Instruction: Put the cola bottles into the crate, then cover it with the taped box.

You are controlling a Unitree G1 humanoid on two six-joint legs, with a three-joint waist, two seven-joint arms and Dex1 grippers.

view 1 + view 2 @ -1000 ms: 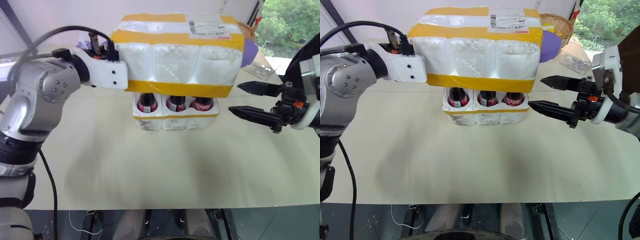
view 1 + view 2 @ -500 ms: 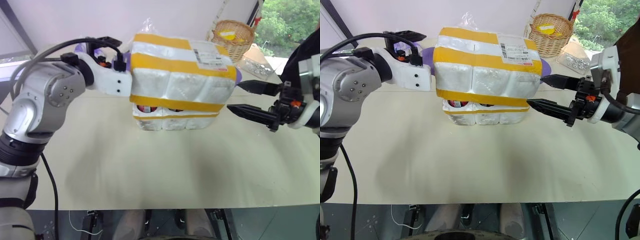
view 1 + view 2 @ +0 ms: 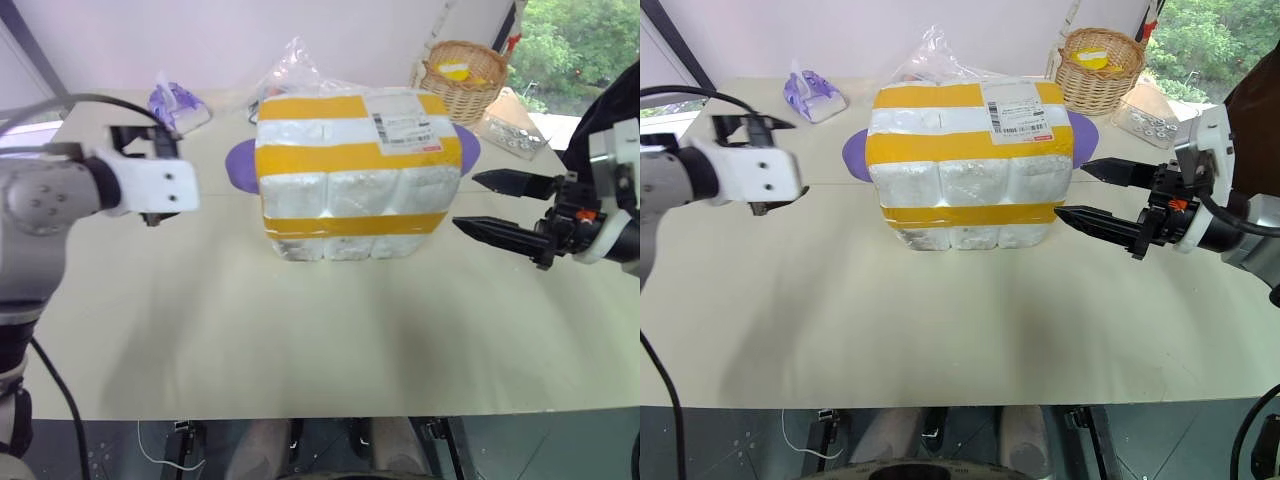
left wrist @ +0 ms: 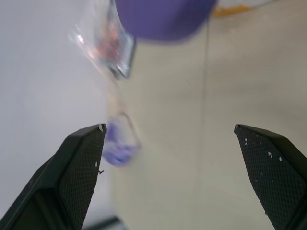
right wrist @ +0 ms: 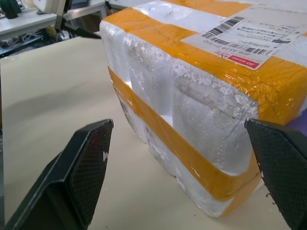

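The taped box (image 3: 355, 165), white foam with wide yellow bands and a shipping label on top, stands level at the table's middle, set down over the crate (image 3: 340, 245). Only the crate's low white base shows under the box's lower yellow band. The cola bottles are hidden beneath the box. My left gripper (image 3: 168, 176) hangs open to the left of the box, a hand's width clear of it, with nothing between its fingers (image 4: 81, 153). My right gripper (image 3: 1070, 188) is open just right of the box, fingertips pointing at its side without touching it.
Purple rounded handles stick out from the box's left and right ends, with a clear plastic bag (image 3: 290, 70) beyond it. A purple packet (image 3: 175, 105) lies at the far left, a wicker basket (image 3: 462, 68) at the far right, and a clear bag (image 3: 510, 135) near it.
My left gripper opened, let go of the taped box and drew away to the left. The box came down and levelled over the crate, hiding the bottles. The right gripper stayed still.
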